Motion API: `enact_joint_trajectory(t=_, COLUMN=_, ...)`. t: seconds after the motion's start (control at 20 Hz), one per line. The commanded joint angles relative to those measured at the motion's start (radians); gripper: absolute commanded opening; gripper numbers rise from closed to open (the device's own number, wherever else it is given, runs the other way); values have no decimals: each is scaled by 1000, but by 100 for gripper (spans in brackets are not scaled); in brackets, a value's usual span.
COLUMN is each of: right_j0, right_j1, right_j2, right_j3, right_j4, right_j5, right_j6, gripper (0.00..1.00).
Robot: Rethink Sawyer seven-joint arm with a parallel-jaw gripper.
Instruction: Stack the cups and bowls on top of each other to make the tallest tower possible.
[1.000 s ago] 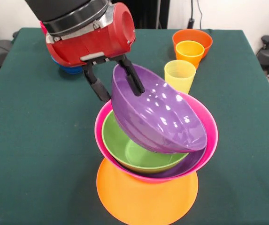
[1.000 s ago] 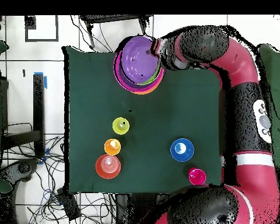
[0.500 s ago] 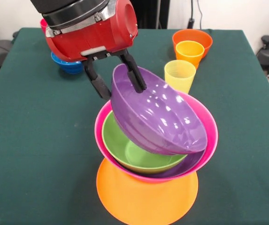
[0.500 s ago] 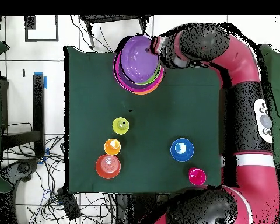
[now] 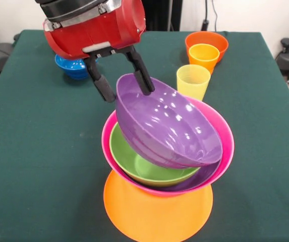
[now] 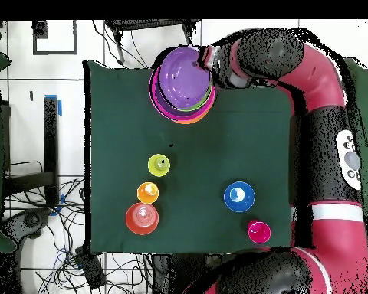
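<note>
The open gripper (image 5: 120, 79) straddles the far rim of a tilted purple bowl (image 5: 167, 126), one finger inside and one outside. The bowl leans on the tower (image 5: 159, 166): green bowl (image 5: 144, 169) in pink (image 5: 225, 143), over orange (image 5: 154, 212). Only the overhead view shows the pink cup (image 6: 258, 231) near the blue bowl (image 6: 238, 196), plus the tiled floor (image 6: 64, 69). Both views show the tower's layers. Green cloth (image 5: 38, 151) covers the table.

Green-clothed table (image 5: 33, 126), white tiled floor (image 6: 34, 84)
</note>
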Motion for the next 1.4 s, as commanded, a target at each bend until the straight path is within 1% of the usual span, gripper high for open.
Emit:
enact_joint_trajectory(t=0.05, right_j0=55, right_j1=-32, right_j2=-51, right_j3=-28, right_j4=-46, right_j5=79, right_j6=35, gripper=100)
enact_joint_trajectory(t=0.3, right_j0=68, right_j1=-32, right_j2=-58, right_j3=-60, right_j4=-47, right_j5=107, right_j6=36, gripper=100)
enact_joint_trajectory(t=0.4, right_j0=66, right_j1=-40, right_j2=-61, right_j3=-48, right_j4=-45, right_j5=102, right_j6=34, gripper=100)
enact_joint_trajectory(t=0.7, right_j0=72, right_j1=-36, right_j2=-66, right_j3=-81, right_j4=-47, right_j5=126, right_j6=30, gripper=100)
enact_joint_trajectory(t=0.8, right_j0=73, right_j1=-38, right_j2=-70, right_j3=-80, right_j4=-47, right_j5=120, right_j6=32, gripper=100)
enact_joint_trajectory(t=0.95, right_j0=73, right_j1=-58, right_j2=-83, right_j3=-49, right_j4=-49, right_j5=84, right_j6=43, gripper=100)
enact_joint_trajectory(t=1.25, right_j0=84, right_j1=-118, right_j2=-120, right_j3=66, right_j4=-52, right_j5=-28, right_j6=101, gripper=100)
enact_joint_trajectory(t=1.3, right_j0=90, right_j1=-121, right_j2=-129, right_j3=65, right_j4=-57, right_j5=-30, right_j6=111, gripper=100)
enact_joint_trajectory(t=1.4, right_j0=99, right_j1=-162, right_j2=-157, right_j3=124, right_j4=-57, right_j5=-41, right_j6=132, gripper=100)
